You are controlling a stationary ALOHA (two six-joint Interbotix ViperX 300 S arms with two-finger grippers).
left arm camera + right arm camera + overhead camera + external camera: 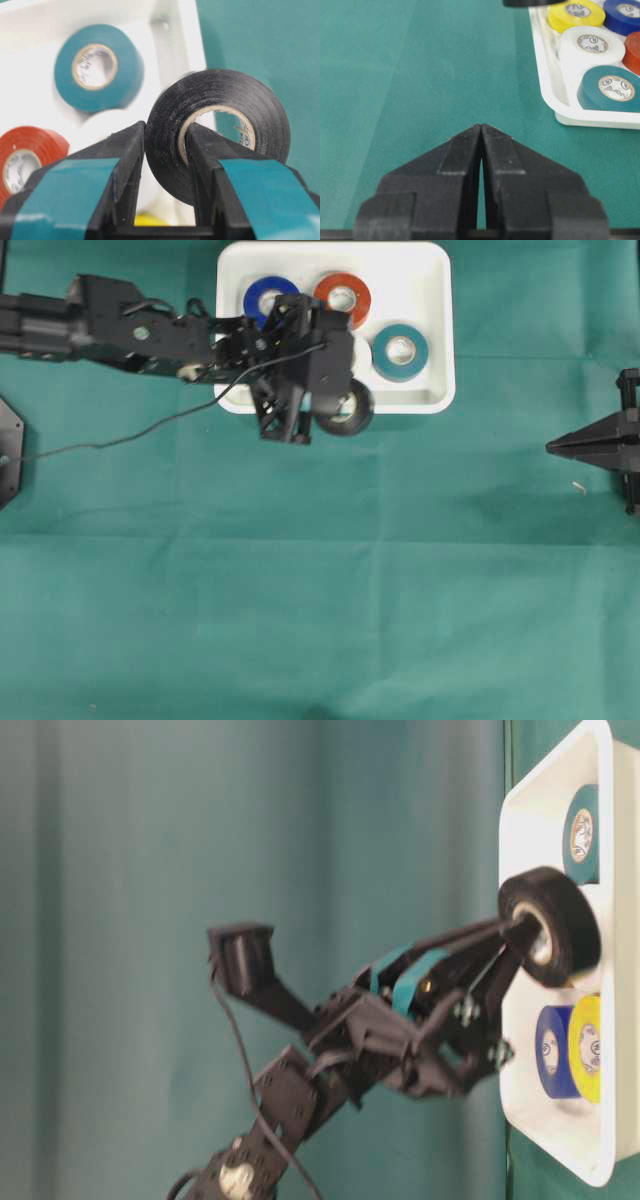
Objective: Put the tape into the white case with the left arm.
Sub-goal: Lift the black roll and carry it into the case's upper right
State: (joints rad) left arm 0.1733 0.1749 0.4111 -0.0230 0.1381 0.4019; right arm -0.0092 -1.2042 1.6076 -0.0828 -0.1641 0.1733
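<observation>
Overhead, a green cloth [320, 590] covers the table, with the white case [432, 280] lying at its far edge, just left of centre; the left arm [120, 330] reaches in from the left edge and over the case's near rim; its left gripper [165, 150] is clamped on the black tape [250, 107], one finger outside the roll's wall and the other through its cardboard core; the roll hangs roughly flat above the case's near rim, partly over the cloth and clear of the tray floor. Inside the case lie a blue roll [268, 295], a red roll [343, 298], a teal roll [400, 350], a white roll [591, 46] and a yellow roll [576, 13]. At the table's right edge the right gripper [555, 447] rests well apart, fingers together.
</observation>
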